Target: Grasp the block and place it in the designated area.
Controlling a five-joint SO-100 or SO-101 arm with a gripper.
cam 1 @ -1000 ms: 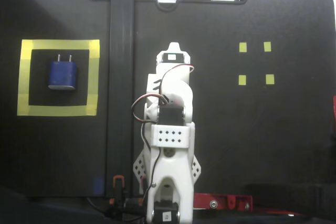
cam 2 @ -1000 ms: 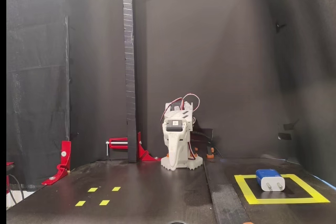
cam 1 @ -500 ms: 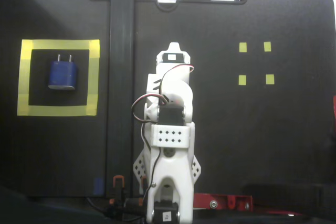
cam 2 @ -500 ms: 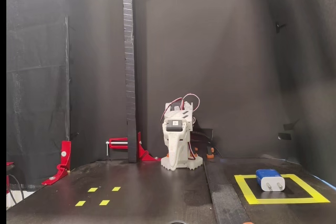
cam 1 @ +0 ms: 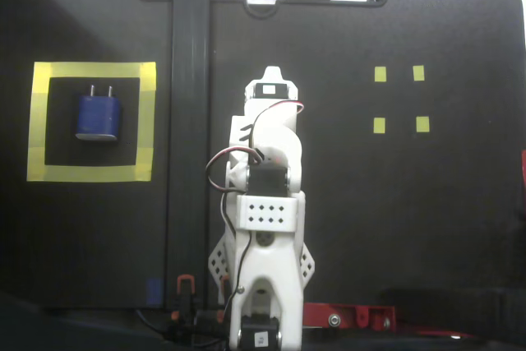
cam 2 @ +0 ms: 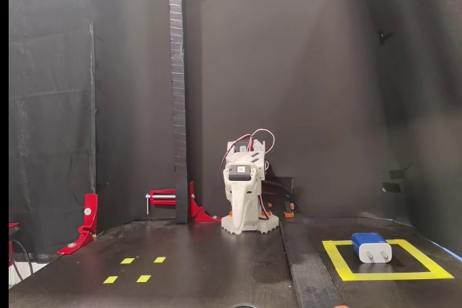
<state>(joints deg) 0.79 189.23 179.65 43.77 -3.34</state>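
Note:
The dark-blue block lies flat inside the large yellow tape square, its two silver prongs pointing to the far side in the fixed view from above. In the front fixed view the block rests within the same square at the lower right. The white arm is folded at mid-table, well away from the block. Its gripper points down in front of the base, looks shut and holds nothing. In the view from above the fingertips are visible at the far end of the arm.
A black bar lies flat next to the arm, between it and the square in the view from above. Four tiny yellow tape squares lie on the opposite side of the black table. Red clamps sit at the base.

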